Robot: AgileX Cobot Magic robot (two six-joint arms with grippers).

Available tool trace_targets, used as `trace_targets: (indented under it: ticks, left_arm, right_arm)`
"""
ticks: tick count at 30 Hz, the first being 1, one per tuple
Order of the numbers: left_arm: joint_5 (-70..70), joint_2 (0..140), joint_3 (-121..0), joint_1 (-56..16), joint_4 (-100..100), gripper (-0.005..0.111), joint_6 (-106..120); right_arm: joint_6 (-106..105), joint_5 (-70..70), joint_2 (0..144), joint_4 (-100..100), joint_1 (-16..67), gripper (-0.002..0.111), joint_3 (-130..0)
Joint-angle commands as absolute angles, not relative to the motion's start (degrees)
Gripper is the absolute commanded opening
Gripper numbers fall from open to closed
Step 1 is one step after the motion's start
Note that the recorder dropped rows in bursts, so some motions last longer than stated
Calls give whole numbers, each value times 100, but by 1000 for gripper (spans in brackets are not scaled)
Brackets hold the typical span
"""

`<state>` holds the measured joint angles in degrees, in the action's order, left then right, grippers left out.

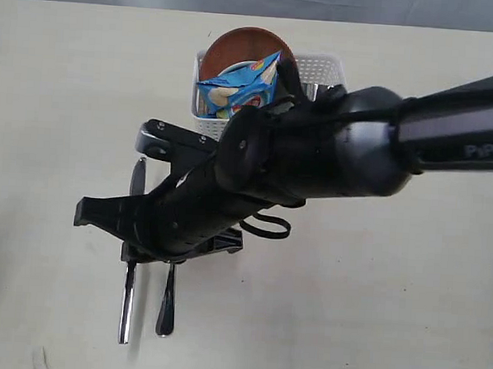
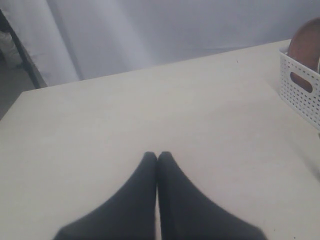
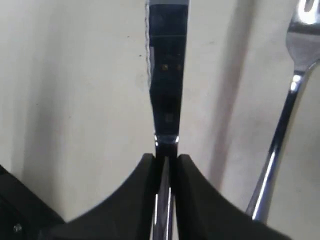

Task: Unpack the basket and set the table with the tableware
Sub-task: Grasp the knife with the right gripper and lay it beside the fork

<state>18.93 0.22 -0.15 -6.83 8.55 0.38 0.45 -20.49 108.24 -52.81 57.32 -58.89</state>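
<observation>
1. Knife (image 3: pixel 167 75) is pinched by its handle in the right end effector (image 3: pixel 165 160), low at the bench (image 1: pixel 389 308) and well in front of the basket (image 1: pixel 327 69).
2. Fork (image 3: pixel 280 140) lies just beside it and parallel; the grip likely lines the knife up as a place setting.
3. Basket holds a plate (image 1: pixel 246 40) standing on edge and a snack bag (image 1: pixel 239 89).
4. Left end effector (image 2: pixel 157 155) is clenched on nothing, over bare bench.
</observation>
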Motion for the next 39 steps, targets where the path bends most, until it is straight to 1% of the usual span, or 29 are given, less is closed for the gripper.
trace_targets:
  ticks: [1, 16, 39]
  left_arm:
    - [1835, 0, 0, -723, 876, 0, 0]
    - [1835, 0, 0, -723, 838, 0, 0]
    - [1835, 0, 0, -723, 838, 0, 0]
  right_arm:
    - [82, -1853, 11031, -5621, 5741, 0, -5896]
    - [235, -1845, 11263, -5579, 5741, 0, -5896]
    - [224, -1529, 11278, -4951, 5672, 0, -5896]
